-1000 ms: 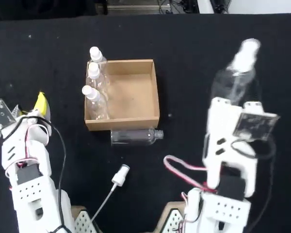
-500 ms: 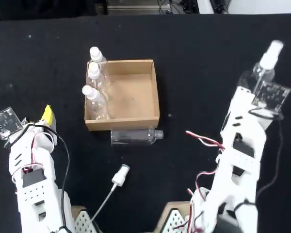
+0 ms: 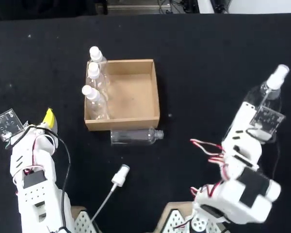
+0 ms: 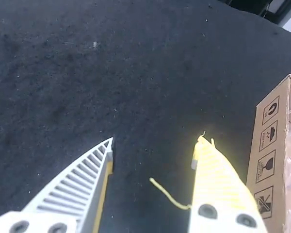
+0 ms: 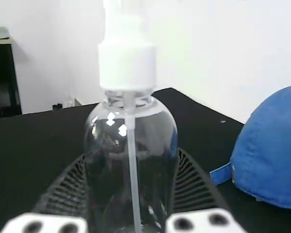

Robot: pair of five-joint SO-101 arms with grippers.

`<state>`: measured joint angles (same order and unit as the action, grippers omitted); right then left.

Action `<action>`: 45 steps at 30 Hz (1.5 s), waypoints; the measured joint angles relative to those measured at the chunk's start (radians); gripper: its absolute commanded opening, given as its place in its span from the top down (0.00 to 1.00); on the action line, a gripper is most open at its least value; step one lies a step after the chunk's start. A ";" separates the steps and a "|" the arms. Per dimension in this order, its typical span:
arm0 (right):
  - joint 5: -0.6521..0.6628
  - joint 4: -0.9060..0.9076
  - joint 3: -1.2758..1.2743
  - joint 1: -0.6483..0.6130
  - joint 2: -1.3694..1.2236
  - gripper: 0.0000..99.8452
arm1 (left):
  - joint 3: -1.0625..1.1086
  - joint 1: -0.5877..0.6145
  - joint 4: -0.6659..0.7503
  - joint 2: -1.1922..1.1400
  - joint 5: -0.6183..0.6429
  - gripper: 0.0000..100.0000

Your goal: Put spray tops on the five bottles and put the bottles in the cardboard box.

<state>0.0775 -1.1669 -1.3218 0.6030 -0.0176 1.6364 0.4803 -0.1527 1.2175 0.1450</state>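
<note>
Right pincer [image 5: 133, 154]: I see it clamped on a spray-topped bottle [image 5: 131, 121].
Left pincer [image 4: 155, 140]: spread apart, box [image 4: 269, 145] just beside it.

High view: fixed overhead, looking steeply down on the black table [image 3: 208, 43] from well above, with the cardboard box [image 3: 134, 97] left of centre.
Left wrist view: low and close over the table, facing the box's outer wall. It shares the box and the table beside it with the high view.
Right wrist view: level, turned away from the box toward a white wall [image 5: 208, 43], very near the bottle [image 5: 131, 155]. It shares the bottle with the high view.
</note>
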 measured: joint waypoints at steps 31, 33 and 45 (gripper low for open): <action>0.000 -0.539 0.180 0.034 -0.698 0.99 | 0.000 -0.048 0.000 0.000 0.000 0.75; -0.002 -0.557 0.187 0.034 -0.715 0.99 | 0.000 -0.046 0.000 0.000 0.000 0.75; -0.002 -0.560 0.186 0.032 -0.718 0.84 | 0.000 -0.046 0.000 0.000 0.000 0.75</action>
<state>0.0760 -1.7269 -1.1362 0.6352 -0.7357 1.6364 0.4342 -0.1527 1.2175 0.1450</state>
